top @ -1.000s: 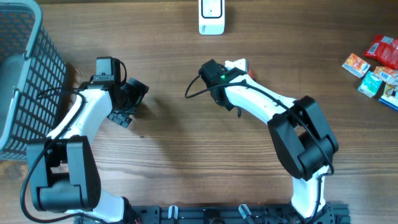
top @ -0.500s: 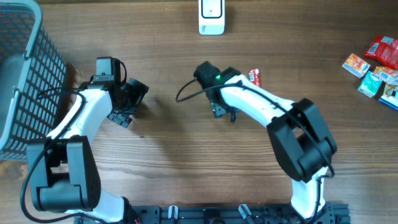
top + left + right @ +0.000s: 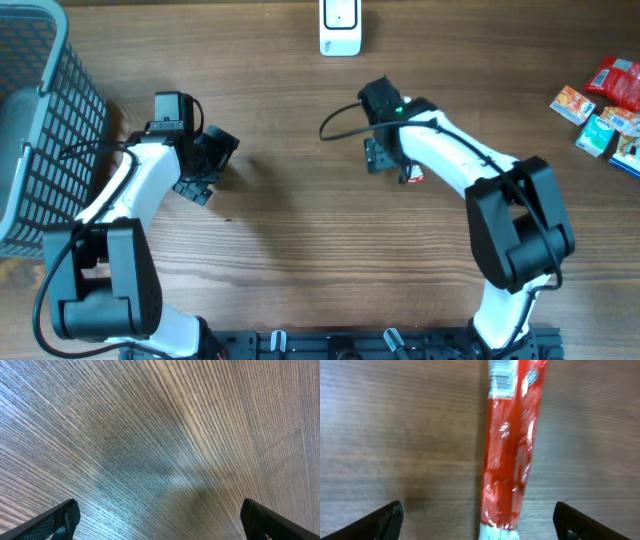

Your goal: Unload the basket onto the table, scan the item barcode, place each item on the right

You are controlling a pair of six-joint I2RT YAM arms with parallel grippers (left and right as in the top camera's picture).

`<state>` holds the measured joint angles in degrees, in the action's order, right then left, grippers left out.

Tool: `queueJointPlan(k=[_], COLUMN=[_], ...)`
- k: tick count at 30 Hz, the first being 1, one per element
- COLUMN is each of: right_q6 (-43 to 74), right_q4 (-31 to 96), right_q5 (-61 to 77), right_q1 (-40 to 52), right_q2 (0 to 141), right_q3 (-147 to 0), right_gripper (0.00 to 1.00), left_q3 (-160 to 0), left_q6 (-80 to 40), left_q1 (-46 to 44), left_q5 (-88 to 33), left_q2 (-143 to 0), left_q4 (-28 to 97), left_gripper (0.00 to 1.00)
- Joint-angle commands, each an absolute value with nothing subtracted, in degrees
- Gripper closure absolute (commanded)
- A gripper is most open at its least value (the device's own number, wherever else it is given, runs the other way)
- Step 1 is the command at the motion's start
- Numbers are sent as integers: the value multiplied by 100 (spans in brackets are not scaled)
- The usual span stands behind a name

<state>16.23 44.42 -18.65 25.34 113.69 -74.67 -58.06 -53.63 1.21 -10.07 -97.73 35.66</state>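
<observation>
A second ago the right tool was shut on the red packet and was held up near the scanner. Now its jaws are spread wide and nothing is gripped. The packet has been let go. It is laid flat on the tabletop, right between the open jaws and partly under the right arm. It is now farther from the scanner than it was.

A white end with small print is seen on the packet in the right wrist view. That may be the barcode, but it is too blurred for this to be told. It cannot be told if the scan was made. If it was, the job is likely done for this packet. If it was not, the packet will have to be picked up again and shown to the scanner.

The left tool is wide open too, and only bare wood is seen under it.

One basket is seen at the left edge. Nothing is seen in the part of it that shows. Some other packets are laid loose on the tabletop at the far right, not in any holder.
</observation>
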Motion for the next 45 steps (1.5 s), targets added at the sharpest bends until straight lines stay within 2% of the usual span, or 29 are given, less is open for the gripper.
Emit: queueJointPlan(k=[1, 4, 8, 11, 15, 18, 21, 30, 38, 45], right_q6=[1586, 1673, 1669, 1673, 1673, 1667, 1671, 1660, 1372, 2388], right_q4=[4125, 4099, 3990, 3911, 3852, 3828, 3785, 4034, 3824, 2869], right_q5=[-2482, -2482, -2502, -2480, -2477, -2231, -1726, -222, 3570, 5529], right_q1=[2526, 2515, 2504, 2504, 2493, 2416, 2252, 2139, 2141, 2182], right_q2=[11306, 11306, 11306, 11306, 11306, 11306, 11303, 11109, 10702, 10746], right_q3=[-7061, -7041, -6956, -6842, -6746, -6746, -6748, -6877, -7026, -6412], right_gripper=[16, 25, 49, 61, 67, 76, 94, 96, 96, 96], left_q3=[-5791, -5791, -5791, -5791, -5791, -5791, -5791, -5791, -5791, -5791], left_q6=[-5269, -5269, -5271, -5271, -5269, -5269, -5269, -5269, -5269, -5269], left_q1=[106, 106, 106, 106, 106, 106, 106, 106, 106, 106], left_q5=[-910, -910, -910, -910, -910, -910, -910, -910, -910, -910], left_q2=[-9782, -9782, -9782, -9782, -9782, -9782, -9782, -9782, -9782, -9782], left_q4=[3562, 3562, 3562, 3562, 3562, 3562, 3562, 3562, 3562, 3562], left_gripper=[0, 0, 0, 0, 0, 0, 0, 0, 0, 0])
